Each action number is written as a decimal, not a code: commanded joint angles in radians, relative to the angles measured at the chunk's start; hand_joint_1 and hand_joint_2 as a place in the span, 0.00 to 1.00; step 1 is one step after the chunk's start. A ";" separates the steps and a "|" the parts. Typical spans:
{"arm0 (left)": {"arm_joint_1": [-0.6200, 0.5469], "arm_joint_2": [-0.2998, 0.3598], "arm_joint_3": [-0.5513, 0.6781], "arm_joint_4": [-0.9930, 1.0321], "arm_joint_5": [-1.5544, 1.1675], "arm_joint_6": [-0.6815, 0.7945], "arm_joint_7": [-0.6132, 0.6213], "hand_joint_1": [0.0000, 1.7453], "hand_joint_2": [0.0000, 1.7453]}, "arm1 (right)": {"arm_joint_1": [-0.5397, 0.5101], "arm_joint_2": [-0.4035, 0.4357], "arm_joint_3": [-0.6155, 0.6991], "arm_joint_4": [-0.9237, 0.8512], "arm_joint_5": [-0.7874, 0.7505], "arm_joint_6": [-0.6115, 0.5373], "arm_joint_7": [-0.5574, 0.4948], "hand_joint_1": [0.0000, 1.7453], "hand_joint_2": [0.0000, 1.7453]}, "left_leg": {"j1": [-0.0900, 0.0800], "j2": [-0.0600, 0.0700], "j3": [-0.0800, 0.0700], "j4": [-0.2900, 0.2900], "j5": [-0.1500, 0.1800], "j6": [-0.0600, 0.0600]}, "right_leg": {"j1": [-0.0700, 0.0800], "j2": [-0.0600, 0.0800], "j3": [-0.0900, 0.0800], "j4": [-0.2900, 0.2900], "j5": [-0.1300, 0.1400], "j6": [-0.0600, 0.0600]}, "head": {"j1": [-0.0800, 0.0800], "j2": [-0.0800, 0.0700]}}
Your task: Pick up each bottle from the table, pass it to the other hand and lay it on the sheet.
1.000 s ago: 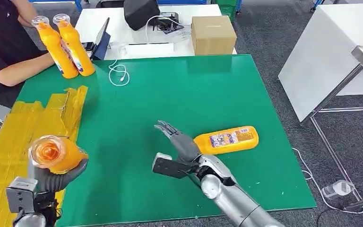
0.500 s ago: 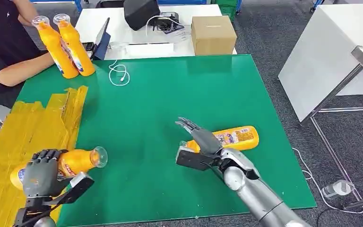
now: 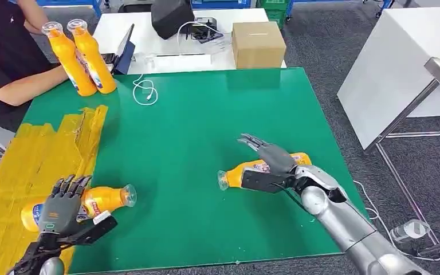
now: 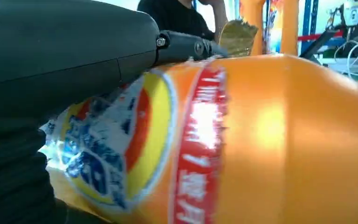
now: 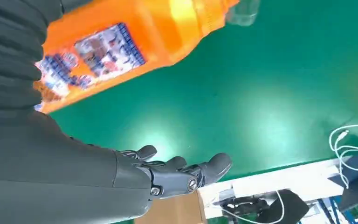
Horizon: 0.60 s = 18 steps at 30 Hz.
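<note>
On the green counter (image 3: 206, 114), at its right part, the right hand (image 3: 269, 166) lies over a lying orange bottle (image 3: 238, 175), with the fingers spread; the grip does not look closed. The risk I see is that this round bottle rolls or slides on the smooth mat when the fingers close, because the hand sits more over the back half and the cap end points free to the left. If it is lifted so, the cap end can tip down and the bottle can slip out before the pass.

At the left edge, the left hand (image 3: 57, 209) rests flat with straight fingers on a second bottle (image 3: 106, 199), not wrapped around it. This bottle lies half on the yellow sheet (image 3: 28, 154) and half on the green (the cap end is off the sheet). It could roll off the sheet when the hand goes away.

Far behind, two more bottles (image 3: 80, 57) stand upright beside a person.
</note>
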 commanded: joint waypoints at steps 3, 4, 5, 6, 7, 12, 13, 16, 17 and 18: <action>-0.013 0.027 -0.058 0.107 0.087 -0.061 -0.044 0.00 0.00 | -0.132 -0.044 0.091 0.138 0.007 0.050 0.002 0.00 1.00 | 0.000 0.002 0.003 -0.001 0.000 0.000 | -0.001 0.002 0.003 -0.001 0.000 0.000 | 0.001 0.000; -0.014 0.028 -0.061 0.105 0.106 -0.068 -0.053 0.00 0.00 | -0.141 -0.049 0.107 0.148 0.009 0.058 0.003 0.00 1.00 | 0.000 0.001 0.004 -0.001 0.000 0.001 | 0.000 0.002 0.004 -0.001 0.000 -0.001 | 0.001 0.000; -0.014 0.027 -0.060 0.100 0.135 -0.075 -0.066 0.00 0.00 | -0.154 -0.057 0.124 0.158 0.011 0.067 0.006 0.00 1.00 | 0.000 0.002 0.003 -0.001 0.000 0.001 | -0.001 0.002 0.004 -0.002 0.001 -0.001 | 0.000 0.000; -0.014 0.028 -0.058 0.092 0.161 -0.084 -0.080 0.00 0.00 | -0.164 -0.066 0.135 0.168 0.009 0.075 0.007 0.00 1.00 | -0.001 0.001 0.004 -0.001 0.000 0.001 | -0.002 0.001 0.004 -0.001 0.000 -0.001 | 0.001 0.000; -0.013 0.031 -0.061 0.082 0.174 -0.088 -0.084 0.00 0.00 | -0.174 -0.076 0.149 0.179 0.004 0.081 0.003 0.00 1.00 | -0.001 0.003 0.004 -0.001 0.000 0.000 | -0.001 0.003 0.004 -0.001 0.001 -0.001 | 0.000 0.000; -0.012 0.027 -0.033 0.052 0.241 -0.096 -0.103 0.00 0.00 | -0.178 -0.129 0.168 0.181 -0.012 0.093 -0.014 0.00 1.00 | -0.001 -0.001 0.002 0.000 0.000 0.000 | -0.001 0.000 0.003 -0.001 0.000 -0.001 | 0.000 0.000; -0.010 0.025 -0.028 0.050 0.248 -0.097 -0.105 0.00 0.00 | -0.176 -0.134 0.169 0.175 -0.013 0.092 -0.015 0.00 1.00 | -0.001 -0.001 0.002 0.000 0.000 0.000 | -0.002 -0.001 0.003 -0.001 0.000 -0.001 | 0.000 0.000; 0.003 0.009 0.007 0.020 0.315 -0.100 -0.146 0.00 0.00 | -0.165 -0.186 0.184 0.134 -0.022 0.097 -0.007 0.00 1.00 | -0.001 0.000 0.002 0.000 0.000 0.000 | -0.001 0.000 0.003 -0.001 0.000 -0.001 | 0.000 0.000; 0.006 0.007 0.013 0.011 0.324 -0.100 -0.156 0.00 0.00 | -0.163 -0.202 0.187 0.126 -0.024 0.100 -0.007 0.00 1.00 | -0.001 -0.001 0.002 0.000 0.000 0.001 | -0.001 -0.001 0.003 -0.001 0.000 -0.001 | 0.000 0.000; 0.010 0.003 0.020 0.001 0.339 -0.105 -0.168 0.00 0.00 | -0.160 -0.216 0.188 0.118 -0.027 0.100 -0.007 0.00 1.00 | -0.001 -0.001 0.002 0.000 0.000 0.000 | -0.001 -0.001 0.003 -0.001 0.000 -0.001 | 0.000 0.000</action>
